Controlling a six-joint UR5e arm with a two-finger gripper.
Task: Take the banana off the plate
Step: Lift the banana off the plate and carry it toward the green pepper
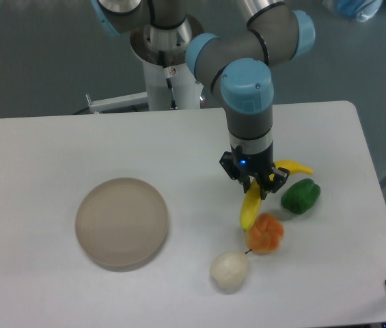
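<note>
The bright yellow curved banana (251, 209) hangs in my gripper (259, 188), which is shut on its middle. One end points down toward the orange fruit, the other end (296, 166) sticks out to the right above the green pepper. The beige round plate (121, 222) lies on the white table at the left, well apart from the gripper, with nothing on it.
An orange round fruit (266, 233) sits just below the banana's lower tip. A green pepper (300, 196) lies to the right of the gripper. A whitish pear-shaped item (229, 270) rests near the front. The robot's base (165, 61) stands behind the table's far edge.
</note>
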